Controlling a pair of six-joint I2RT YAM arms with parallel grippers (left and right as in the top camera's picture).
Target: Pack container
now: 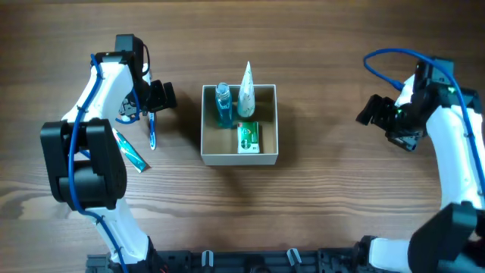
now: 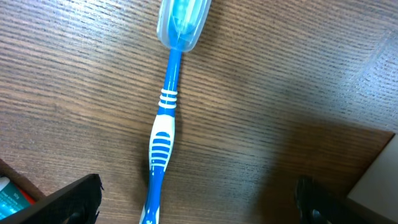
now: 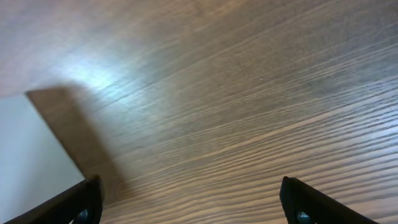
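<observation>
In the left wrist view, the left gripper has its two dark fingers spread wide at the lower corners of the frame, clamped on nothing. A blue and white toothbrush lies flat on the wooden table between them, nearer the lower-left finger and touched by neither. Its handle runs off the bottom edge, and its head, under a clear cap, reaches the top edge.

In the right wrist view, the right gripper is likewise spread, its tips at the lower corners with only bare wood between them.

From overhead, the container sits at the middle of the frame, square, with white walls and a tan floor. The left gripper hovers to its left, near its upper-left corner but apart from it. The toothbrush lies on the table outside the box, below that gripper in the picture. The right gripper is well apart, at the right of the frame, and faces the box. Inside the box, a blue bottle is at the upper left. A white tube is beside it, its tip past the upper wall. A green box lies lower down. A blue-green tube lies on the table at the left, beside the left arm.
</observation>
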